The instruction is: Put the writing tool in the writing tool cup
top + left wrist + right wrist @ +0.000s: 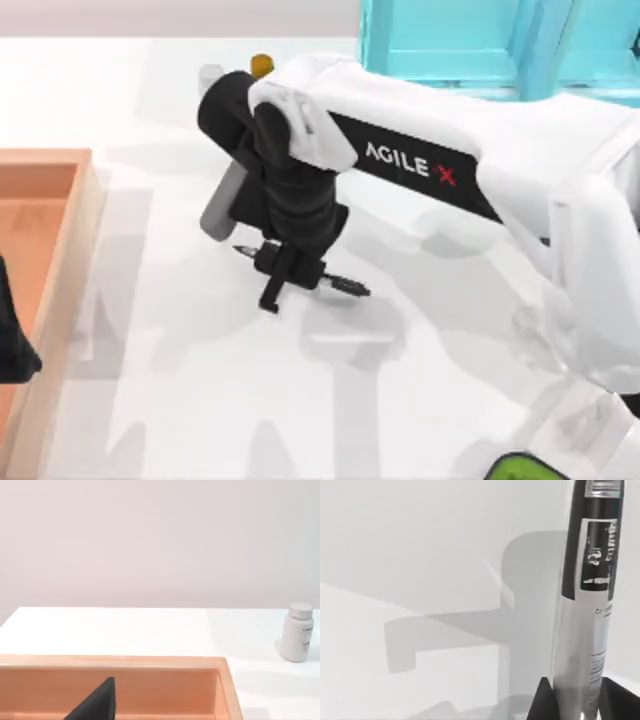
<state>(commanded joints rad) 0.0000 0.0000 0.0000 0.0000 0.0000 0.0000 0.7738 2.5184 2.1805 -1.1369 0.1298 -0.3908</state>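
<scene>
Top view: one pen (345, 286) is held up off the white bench (420, 400) near the middle. The right gripper (283, 272) is over its mid-length, the fingers closed round the barrel; the tip pokes out on one side and the cap end on the other. One tray (60, 260) sits at the bench's left edge, and the left gripper (15, 350) is parked over it; I cannot tell whether that one is open or closed. One small bottle with an orange cap stands at the far edge, partly behind the arm, and one green thing peeks in at the near right corner. I can make out no cup.

Left wrist view: the same tray (225, 680), a dark finger (97, 702) over it, and one white bottle (297, 632) standing well apart on the bench.

Right wrist view: the pen (587, 605) runs between the two fingers (542, 702), its white label band just beyond them.

The pen looks light, stiff and smooth, so it may twist or slip in a narrow pinch. Holding at the middle, as here, keeps it balanced; a hold nearer one end would suit dropping it upright
</scene>
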